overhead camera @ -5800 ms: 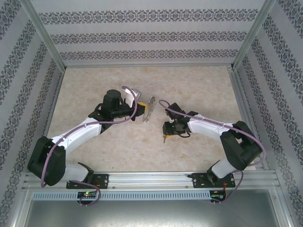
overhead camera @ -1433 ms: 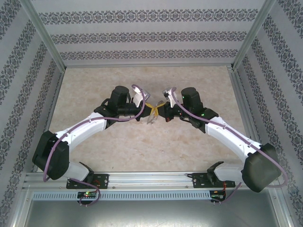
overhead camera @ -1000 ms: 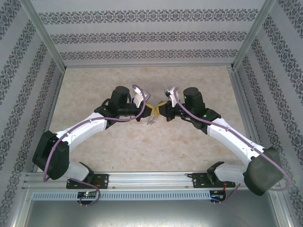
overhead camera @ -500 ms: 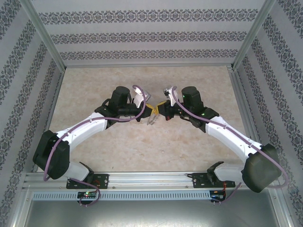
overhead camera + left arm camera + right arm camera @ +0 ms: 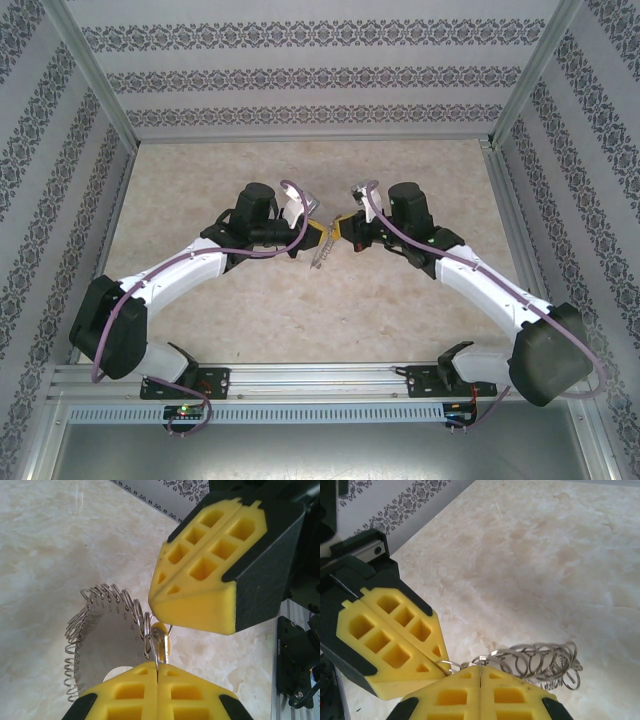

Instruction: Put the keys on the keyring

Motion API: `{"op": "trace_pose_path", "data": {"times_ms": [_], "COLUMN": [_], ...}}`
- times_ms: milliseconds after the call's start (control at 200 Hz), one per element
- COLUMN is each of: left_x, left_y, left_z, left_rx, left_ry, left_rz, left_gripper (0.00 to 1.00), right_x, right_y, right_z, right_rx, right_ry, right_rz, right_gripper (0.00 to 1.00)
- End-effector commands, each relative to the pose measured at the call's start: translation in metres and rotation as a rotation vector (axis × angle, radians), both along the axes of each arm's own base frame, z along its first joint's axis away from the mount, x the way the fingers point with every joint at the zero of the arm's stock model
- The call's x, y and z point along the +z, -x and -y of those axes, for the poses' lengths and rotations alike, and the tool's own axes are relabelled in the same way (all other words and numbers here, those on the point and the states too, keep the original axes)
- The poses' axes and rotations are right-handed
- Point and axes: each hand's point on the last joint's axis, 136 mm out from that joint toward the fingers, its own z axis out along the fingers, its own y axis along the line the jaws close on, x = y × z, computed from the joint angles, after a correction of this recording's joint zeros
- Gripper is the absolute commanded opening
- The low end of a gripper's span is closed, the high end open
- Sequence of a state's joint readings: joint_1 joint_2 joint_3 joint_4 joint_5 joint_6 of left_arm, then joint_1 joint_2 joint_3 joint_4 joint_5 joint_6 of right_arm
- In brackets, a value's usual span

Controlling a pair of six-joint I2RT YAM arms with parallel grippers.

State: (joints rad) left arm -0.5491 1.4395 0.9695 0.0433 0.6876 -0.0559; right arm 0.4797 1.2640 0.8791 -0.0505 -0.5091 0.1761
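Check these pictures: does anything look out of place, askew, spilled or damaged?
Nothing looks damaged or spilled. The keyring hangs from the shut left gripper, and the key with the yellow head sits at its rim, just under the tip of the shut right gripper. Whether it holds the key cannot be told.

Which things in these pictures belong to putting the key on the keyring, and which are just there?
Belong to the job:
keyring
yellow-headed key
left pincer, shut
right pincer, shut

Just there:
marbled table
patterned walls
metal rail at the near edge
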Motion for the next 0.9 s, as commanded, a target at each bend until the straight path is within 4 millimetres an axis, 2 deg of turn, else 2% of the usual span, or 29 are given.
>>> {"op": "trace_pose_path", "data": {"times_ms": [0, 210, 365, 420, 480, 555, 660, 894], "left_x": [0.028, 0.03, 0.03, 0.031, 0.03, 0.031, 0.032, 0.033], "left_y": [0.003, 0.001, 0.002, 0.002, 0.002, 0.002, 0.003, 0.006], "left_z": [0.01, 0.01, 0.01, 0.011, 0.011, 0.011, 0.012, 0.012], "left_rx": [-0.043, -0.034, -0.036, -0.038, -0.039, -0.043, -0.049, -0.063], "left_ry": [0.056, 0.067, 0.069, 0.069, 0.07, 0.071, 0.074, 0.076], "left_rz": [0.075, 0.08, 0.077, 0.08, 0.078, 0.078, 0.077, 0.076], "left_gripper": [0.0, 0.0, 0.0, 0.0, 0.0, 0.0, 0.0, 0.0], "right_x": [-0.002, -0.009, -0.007, -0.004, 0.003, 0.015, 0.029, 0.045], "right_y": [-0.002, 0.01, 0.024, 0.025, 0.023, 0.02, 0.02, 0.025], "right_z": [0.005, -0.001, -0.009, -0.006, 0.003, 0.016, 0.021, 0.005], "right_rx": [-0.022, 0.025, 0.091, 0.084, 0.058, 0.027, 0.036, 0.177], "right_ry": [0.002, -0.022, -0.056, -0.069, -0.097, -0.138, -0.176, -0.261], "right_rz": [0.016, -0.023, -0.057, -0.062, -0.056, -0.038, -0.027, -0.061], "right_gripper": [0.0, 0.0, 0.0, 0.21, 0.28, 0.31, 0.32, 0.34]}}
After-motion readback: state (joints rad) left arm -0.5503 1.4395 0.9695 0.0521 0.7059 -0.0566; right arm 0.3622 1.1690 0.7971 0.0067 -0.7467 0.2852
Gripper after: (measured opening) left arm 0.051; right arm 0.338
